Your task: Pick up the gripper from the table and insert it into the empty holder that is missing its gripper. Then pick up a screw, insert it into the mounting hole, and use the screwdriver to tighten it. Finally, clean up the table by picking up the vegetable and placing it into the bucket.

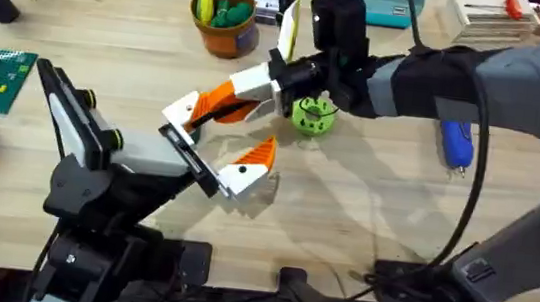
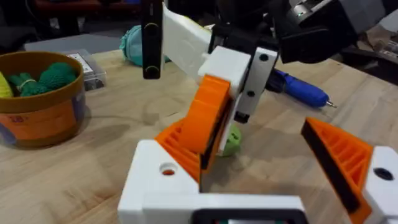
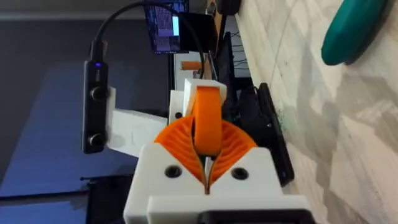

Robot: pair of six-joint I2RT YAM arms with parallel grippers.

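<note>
Insertion looks to be the step in hand: the right arm's jaws are pressed together on the gripper [image 3: 206, 124], pinching it between their ribbed pads, and carry it above the worktop [image 1: 111, 34] with its lower end at the empty holder [image 2: 161, 177]. The left arm's jaws stand spread wide; the far bracket already bears its own orange finger [image 2: 339, 162], well apart from the one being fitted. From the left wrist view the gripper leans tilted against the holder's inner face, touching it but, as far as I can tell, not yet fully seated. To do this well, the wedge probably needs squaring to the slot before it is pushed, with a firm pinch so it cannot twist and the left arm kept steady as a brace.
</note>
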